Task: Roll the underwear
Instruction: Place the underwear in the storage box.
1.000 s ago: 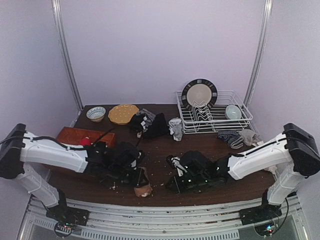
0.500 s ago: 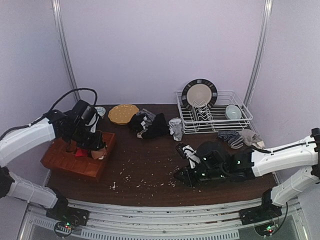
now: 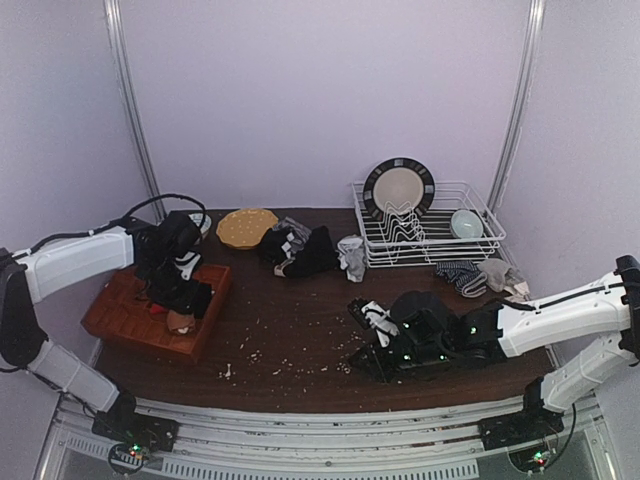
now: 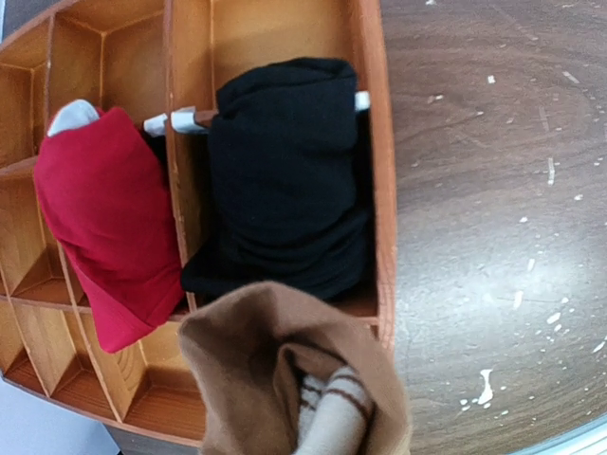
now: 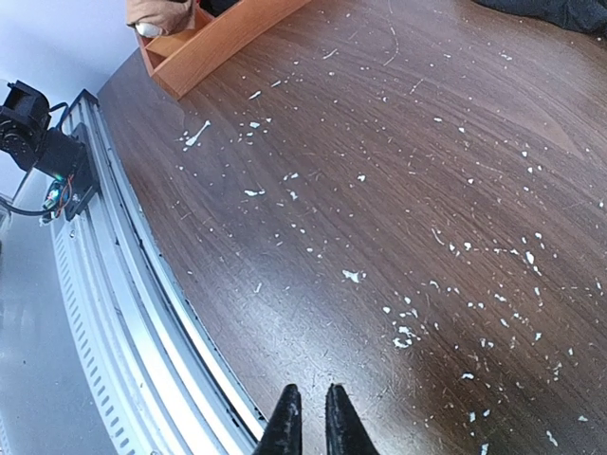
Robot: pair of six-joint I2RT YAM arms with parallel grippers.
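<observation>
My left gripper (image 3: 183, 303) is shut on the rolled tan-brown underwear (image 3: 181, 321), held just over the near end of the wooden divider box (image 3: 120, 315). In the left wrist view the tan roll (image 4: 256, 360) with its white striped band fills the bottom and hides the fingers. A rolled black underwear (image 4: 285, 190) lies in a compartment of the box (image 4: 375, 171), beside a red roll (image 4: 104, 227). More black and grey garments (image 3: 297, 250) are piled at the back. My right gripper (image 3: 362, 362) (image 5: 308, 428) is slightly open and empty, low over bare table.
A white dish rack (image 3: 485, 240) with a plate (image 3: 398, 190) stands back right, with a striped sock (image 3: 458, 275) in front of it. A yellow dish (image 3: 246, 227) sits at the back. Crumbs dot the table (image 5: 398, 190). The metal front rail (image 5: 123, 313) runs close to the right gripper.
My left arm carried the tan roll from the front middle of the table to the box and lowered it over the near end. My right arm drew back to the right.
</observation>
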